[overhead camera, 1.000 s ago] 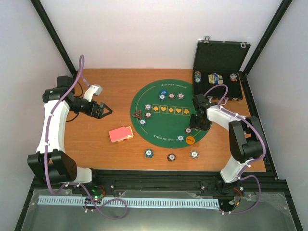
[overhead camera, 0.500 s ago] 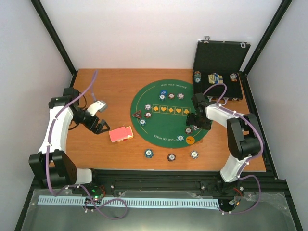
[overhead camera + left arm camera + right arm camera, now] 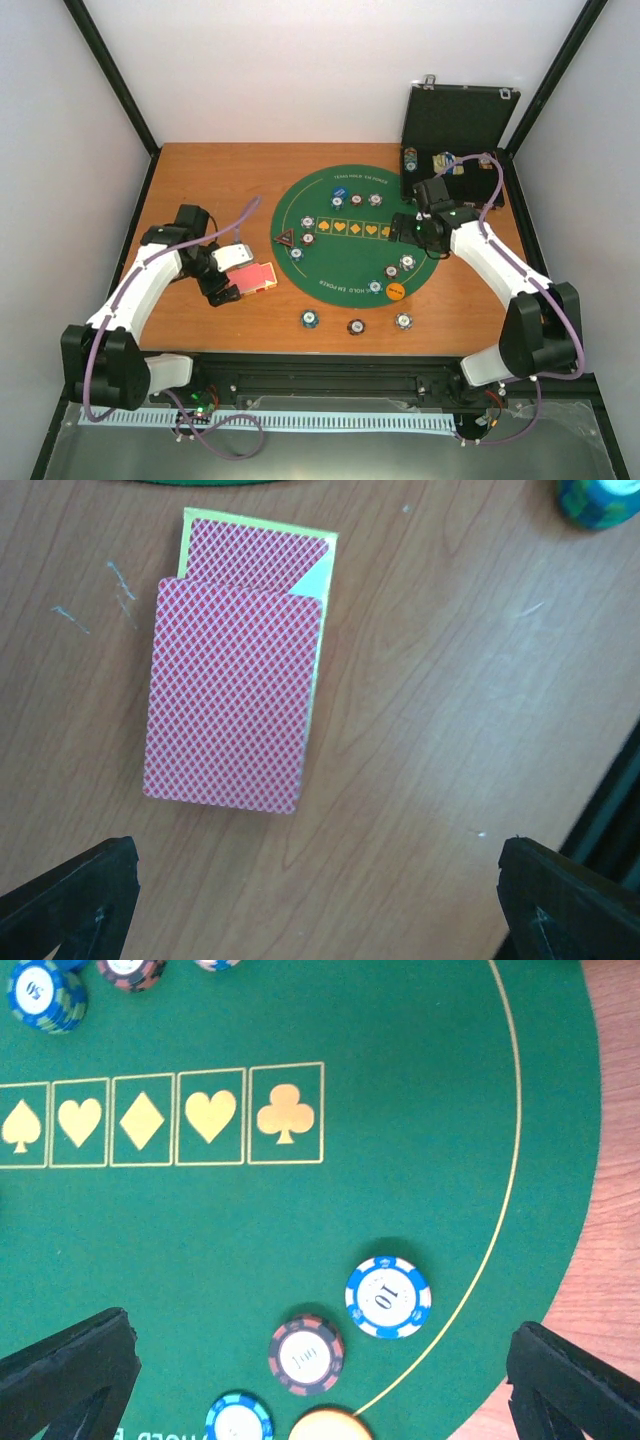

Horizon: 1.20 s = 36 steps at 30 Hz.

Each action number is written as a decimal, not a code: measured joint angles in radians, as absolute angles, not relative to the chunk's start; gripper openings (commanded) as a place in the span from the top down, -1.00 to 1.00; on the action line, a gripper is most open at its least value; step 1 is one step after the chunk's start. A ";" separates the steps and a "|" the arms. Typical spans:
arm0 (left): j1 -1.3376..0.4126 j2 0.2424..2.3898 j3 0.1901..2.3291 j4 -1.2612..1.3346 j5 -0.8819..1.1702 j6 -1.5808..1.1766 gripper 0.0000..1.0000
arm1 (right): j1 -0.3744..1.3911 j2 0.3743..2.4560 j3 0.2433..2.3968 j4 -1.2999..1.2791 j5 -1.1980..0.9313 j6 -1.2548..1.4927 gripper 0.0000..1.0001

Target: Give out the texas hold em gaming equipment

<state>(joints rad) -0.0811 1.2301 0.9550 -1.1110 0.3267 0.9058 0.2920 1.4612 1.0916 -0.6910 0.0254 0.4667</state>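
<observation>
The deck of red-backed cards point(image 3: 232, 705) lies flat on the bare wood of the counter point(image 3: 200, 190), just off the left rim of the green mat point(image 3: 345, 262). Its upper cards sit offset from a yellow-edged layer point(image 3: 262, 521) showing at the far end.

In the left wrist view its long axis runs straight away from the left fingers point(image 3: 75, 895). They stand wide apart and empty, just short of its near end. The deck sits closer to the finger on the left of that view than to the other.

We judge the fingers would span its short width after a slight sideways correction. The left arm is plainly nearer. The right fingers point(image 3: 65, 1370), likewise apart and empty, hover over poker chips point(image 3: 388, 1297) across the mat, well apart from the deck.
</observation>
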 measured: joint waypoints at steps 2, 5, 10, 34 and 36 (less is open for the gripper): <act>-0.107 1.240 0.936 -1.073 0.285 0.914 -1.00 | 0.296 1.448 1.092 -0.701 0.007 0.463 -1.00; -0.121 1.262 0.930 -1.019 0.231 0.926 -1.00 | 0.309 1.422 1.091 -0.709 -0.019 0.458 -1.00; -0.150 1.293 0.922 -0.960 0.174 0.946 -1.00 | 0.382 1.385 1.092 -0.708 -0.049 0.451 -1.00; -0.180 1.433 0.878 -0.839 0.146 0.971 -1.00 | 0.686 1.441 1.149 -0.702 -0.076 0.500 -1.00; -0.180 1.441 0.878 -0.836 0.146 0.973 -1.00 | 0.686 1.441 1.149 -0.702 -0.076 0.506 -1.00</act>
<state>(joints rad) -0.1802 1.4406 0.8776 -0.8360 0.1455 0.9730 0.6865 1.4410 1.1492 -0.7025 -0.0757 0.5056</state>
